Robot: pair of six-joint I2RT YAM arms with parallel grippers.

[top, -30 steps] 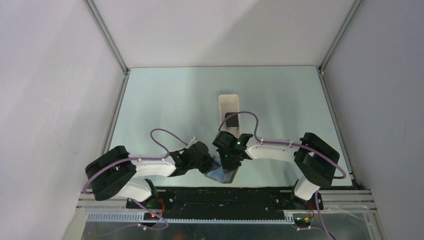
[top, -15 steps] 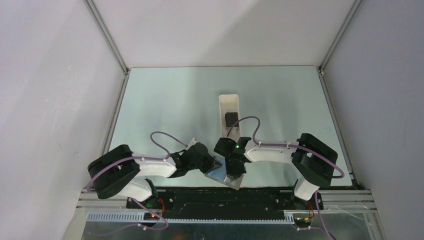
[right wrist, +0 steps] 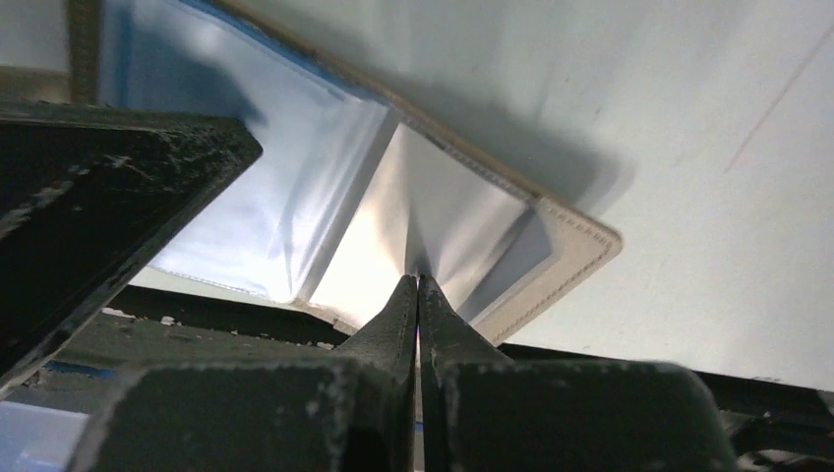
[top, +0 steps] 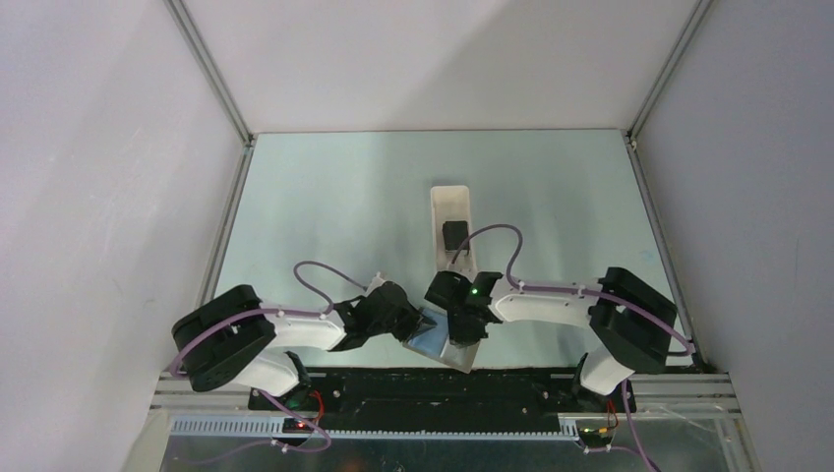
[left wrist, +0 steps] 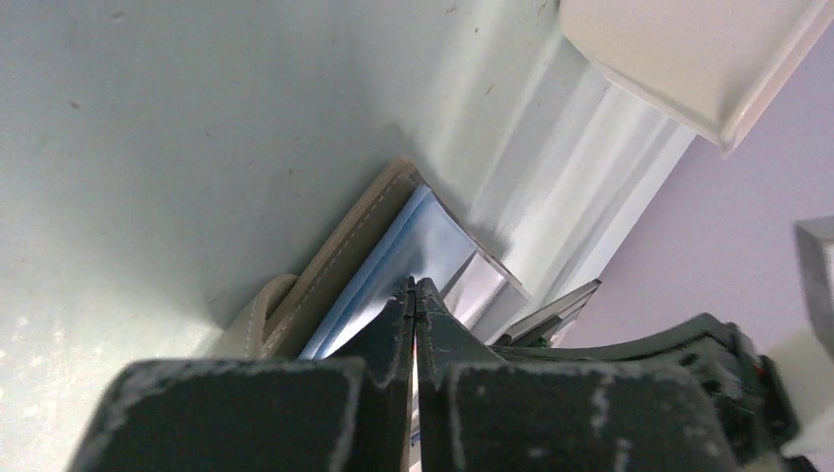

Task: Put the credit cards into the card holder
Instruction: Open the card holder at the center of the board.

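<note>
The grey-brown card holder [top: 439, 344] lies open near the table's front edge, between both grippers, its silvery-blue inside showing. My left gripper [top: 419, 324] is shut, its tips pinching the blue lining at the left half [left wrist: 414, 285]. My right gripper [top: 462, 334] is shut on the silvery inner flap [right wrist: 419, 277], which creases at the tips. The card holder's stitched edge shows in the left wrist view [left wrist: 346, 258] and the right wrist view [right wrist: 565, 258]. One black credit card [top: 454, 237] lies in the white tray. No card shows in either gripper.
The long white tray [top: 450, 197] stands mid-table behind the grippers; its corner shows in the left wrist view [left wrist: 688, 59]. The black base rail [top: 443, 385] runs right in front of the card holder's near edge. Grey walls enclose the table.
The right gripper has moved toward the near edge, and the card holder has spread open wider with its right half pulled nearer. The left gripper has barely moved.
</note>
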